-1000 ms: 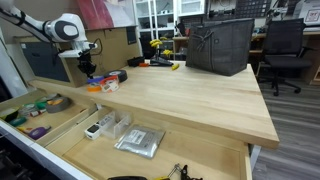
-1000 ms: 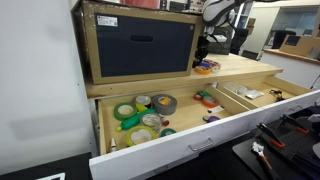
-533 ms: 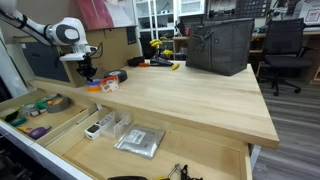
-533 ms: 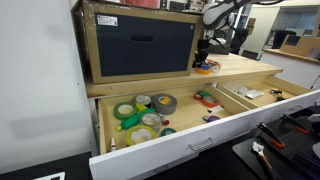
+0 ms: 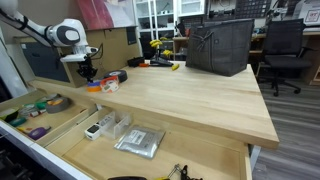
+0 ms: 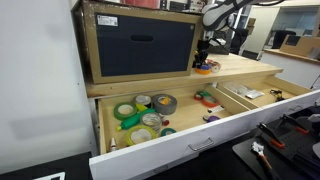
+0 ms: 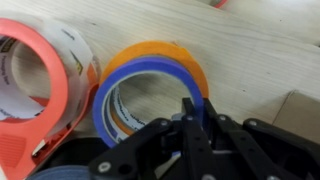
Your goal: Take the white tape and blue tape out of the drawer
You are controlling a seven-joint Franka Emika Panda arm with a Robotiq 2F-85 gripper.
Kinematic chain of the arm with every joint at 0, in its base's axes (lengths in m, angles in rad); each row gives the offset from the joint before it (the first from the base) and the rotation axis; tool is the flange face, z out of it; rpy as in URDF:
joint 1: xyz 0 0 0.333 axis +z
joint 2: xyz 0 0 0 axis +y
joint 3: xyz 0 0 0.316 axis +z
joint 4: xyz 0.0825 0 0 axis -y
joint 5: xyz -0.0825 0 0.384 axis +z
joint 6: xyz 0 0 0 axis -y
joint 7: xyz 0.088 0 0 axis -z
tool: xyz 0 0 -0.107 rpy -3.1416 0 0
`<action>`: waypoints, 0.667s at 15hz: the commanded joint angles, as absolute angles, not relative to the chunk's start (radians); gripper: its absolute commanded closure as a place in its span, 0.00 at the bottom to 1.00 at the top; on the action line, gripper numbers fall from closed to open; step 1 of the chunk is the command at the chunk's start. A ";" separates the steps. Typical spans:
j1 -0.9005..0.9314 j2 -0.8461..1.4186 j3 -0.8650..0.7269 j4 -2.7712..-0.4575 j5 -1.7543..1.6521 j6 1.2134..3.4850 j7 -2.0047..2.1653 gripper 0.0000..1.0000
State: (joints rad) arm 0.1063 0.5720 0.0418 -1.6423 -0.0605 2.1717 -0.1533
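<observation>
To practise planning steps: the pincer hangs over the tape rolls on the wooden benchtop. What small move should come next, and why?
Probably open the pincer to let go of what it holds, most likely the blue tape's edge. The blue tape roll already lies on the orange tape roll on the light-wood benchtop, while more rolls wait in the open light-wood drawer.

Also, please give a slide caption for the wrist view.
Gripper over the blue tape, lying partly on an orange tape roll on the wooden worktop.

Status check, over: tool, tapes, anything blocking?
Tool shut, probably on the blue tape's edge, above the bench. Blue tape out of the drawer, resting against the orange roll. White tape not identified. Nothing blocking.
</observation>
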 commanded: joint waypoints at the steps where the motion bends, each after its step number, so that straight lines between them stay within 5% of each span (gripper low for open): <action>1: 0.098 0.552 0.067 -1.691 -0.068 2.235 -0.169 0.97; 2: 0.097 0.548 0.071 -1.696 -0.063 2.241 -0.169 0.97; 3: 0.094 0.541 0.074 -1.702 -0.060 2.241 -0.174 0.64; 5: 0.085 0.527 0.080 -1.715 -0.055 2.250 -0.185 0.57; 10: 0.067 0.439 0.093 -1.785 -0.034 2.265 -0.187 0.19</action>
State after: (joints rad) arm 0.0846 0.5410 0.0695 -1.6920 -0.0568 2.2441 -0.1694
